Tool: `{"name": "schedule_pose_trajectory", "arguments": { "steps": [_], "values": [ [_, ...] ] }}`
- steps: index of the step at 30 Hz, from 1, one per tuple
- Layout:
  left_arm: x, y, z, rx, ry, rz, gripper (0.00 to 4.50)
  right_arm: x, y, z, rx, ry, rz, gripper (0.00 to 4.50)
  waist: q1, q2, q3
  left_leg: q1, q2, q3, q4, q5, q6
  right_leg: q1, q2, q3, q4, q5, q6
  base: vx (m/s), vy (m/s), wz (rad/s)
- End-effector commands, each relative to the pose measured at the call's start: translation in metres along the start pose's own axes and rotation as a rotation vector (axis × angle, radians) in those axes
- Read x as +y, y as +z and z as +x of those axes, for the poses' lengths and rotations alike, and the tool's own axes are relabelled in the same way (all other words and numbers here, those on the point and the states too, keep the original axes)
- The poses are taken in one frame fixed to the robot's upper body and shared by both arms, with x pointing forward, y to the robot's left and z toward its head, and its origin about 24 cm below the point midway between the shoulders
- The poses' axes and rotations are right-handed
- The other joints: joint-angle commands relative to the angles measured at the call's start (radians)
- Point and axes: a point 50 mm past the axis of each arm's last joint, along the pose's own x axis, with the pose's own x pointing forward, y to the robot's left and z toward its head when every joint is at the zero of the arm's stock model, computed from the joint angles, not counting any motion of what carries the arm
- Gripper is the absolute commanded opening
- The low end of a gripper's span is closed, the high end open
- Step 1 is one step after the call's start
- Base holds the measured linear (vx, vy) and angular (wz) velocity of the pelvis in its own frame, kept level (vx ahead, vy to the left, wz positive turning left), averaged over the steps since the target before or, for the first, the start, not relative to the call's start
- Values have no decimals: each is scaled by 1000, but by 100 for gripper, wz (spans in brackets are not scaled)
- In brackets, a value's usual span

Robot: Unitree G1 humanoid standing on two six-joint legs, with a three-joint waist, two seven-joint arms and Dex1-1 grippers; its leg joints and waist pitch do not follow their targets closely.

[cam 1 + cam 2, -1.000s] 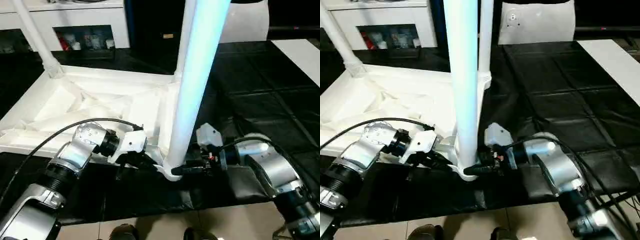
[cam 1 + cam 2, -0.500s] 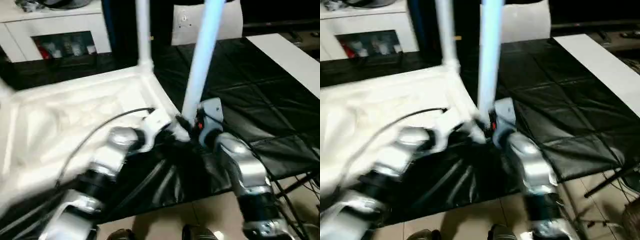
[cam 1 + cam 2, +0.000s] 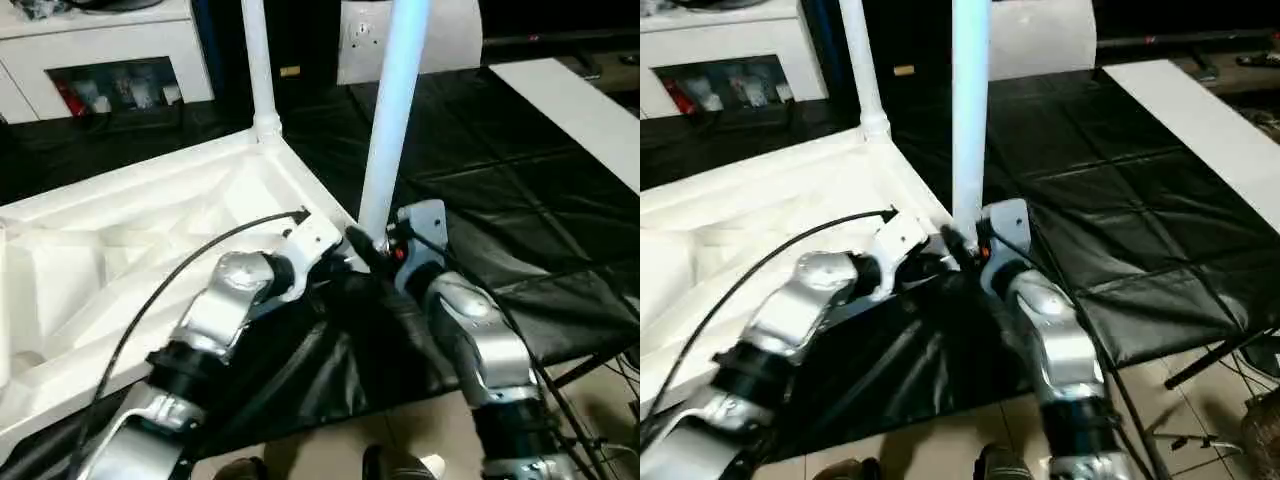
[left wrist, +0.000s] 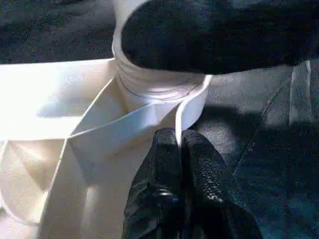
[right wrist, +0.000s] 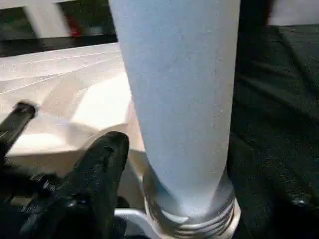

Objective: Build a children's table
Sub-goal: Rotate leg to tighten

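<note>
The white tabletop lies upside down on the black mat, ribbed underside up. One white leg stands in its far corner socket. A second leg stands upright in the near corner socket. My left gripper is shut, pinching the thin rim beside that socket; in the head view the left gripper sits just left of the leg's foot. My right gripper straddles the base of this leg. One black finger stands a little apart from the tube. The other finger is hidden.
A white cabinet with glass doors stands at the back left. A flat white board lies on the black mat at the right. A black cable loops over my left forearm. A thin stand leg crosses the floor near right.
The whole picture has swung and tilted, so the camera moved. Both grippers stay at the near corner socket. My right forearm now comes at the leg from the near side.
</note>
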Motion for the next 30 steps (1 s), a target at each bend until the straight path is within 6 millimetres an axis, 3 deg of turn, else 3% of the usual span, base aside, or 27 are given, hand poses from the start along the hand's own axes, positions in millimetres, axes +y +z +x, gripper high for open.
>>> {"name": "schedule_pose_trajectory", "arguments": {
  "steps": [1,2,4,6,8,9,13,20,26,30],
  "values": [
    [-5,8,-4,-67,-95,77,0,14,-7,-2,30,165,-6,357,10,-12,-65,-5,24,-1,-54,-197,81,55,-40,25,-66,-220,-197,0,0,0],
    [-5,4,-7,-54,-134,97,0,11,-6,-6,32,205,-32,364,13,-12,-68,-5,24,-2,-52,-186,85,58,-41,24,-63,-203,-200,0,0,0],
    [-5,-3,-13,-22,-204,137,0,5,-5,-17,49,294,-78,379,17,-10,-77,-6,27,2,-41,-100,116,64,-36,24,-42,-29,-239,0,0,0],
    [-4,-7,-18,-14,-271,164,0,-2,-3,-25,68,352,-118,391,22,-8,-77,-6,28,3,-38,-77,135,61,-36,22,-35,35,-270,0,0,0],
    [-4,-10,-24,-20,-353,176,0,-11,-1,-31,84,396,-151,415,28,-7,-74,-2,32,6,-37,-97,137,60,-36,23,-38,18,-282,0,0,0],
    [-3,-10,-27,-23,-382,177,0,-13,1,-33,93,421,-160,422,33,-7,-71,1,33,8,-39,-129,129,57,-37,23,-42,-34,-282,0,0,0],
    [-1,-12,-37,-3,-510,222,0,-19,8,-41,121,552,-218,439,46,-9,-65,7,40,8,-45,-189,88,52,-39,25,-51,-165,-255,0,0,0],
    [3,-12,-45,46,-634,326,0,-18,14,-49,185,798,-247,439,60,-13,-69,6,41,9,-42,-198,80,50,-40,24,-50,-202,-240,0,0,0],
    [6,-11,-45,59,-661,361,0,-15,15,-47,208,892,-243,394,70,-16,-73,3,41,9,-36,-170,87,50,-43,23,-42,-175,-255,0,0,0],
    [6,-10,-44,53,-676,368,0,-12,16,-43,212,926,-230,362,76,-17,-70,3,41,10,-36,-178,80,47,-44,24,-44,-216,-244,0,0,0]
  ]
}}
